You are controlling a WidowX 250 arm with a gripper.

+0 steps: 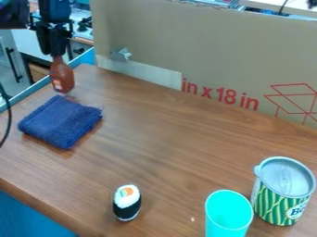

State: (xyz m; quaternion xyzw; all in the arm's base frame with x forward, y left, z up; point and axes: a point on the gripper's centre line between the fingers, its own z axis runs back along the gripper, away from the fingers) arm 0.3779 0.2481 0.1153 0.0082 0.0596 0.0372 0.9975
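1. A bottle (62, 77) is seen at the upper left, by the far left corner of the counter (167, 134). It is coloured a glossy reddish brown, with a rounded body narrowed to a slim neck, and is marked by a small pale patch low on its side. It is held nearly upright, neck up; whether the counter is touched by its base cannot be told.
2. The black hand (56, 54) is pointed straight down, and its fingers are closed around the bottle's neck, with only a narrow opening left between them.
3. The hand is placed above the counter's left side, beyond a folded dark blue cloth (60, 121), which is laid flat near the left edge.
4. A toy sushi roll (127, 202), white on top and banded in black, is stood towards the near edge.
5. A turquoise cup (228, 215) and a green-striped can (282, 196) with a grey lid are set side by side at the right.
6. The far edge is lined by a cardboard sheet (213, 55) printed in red.
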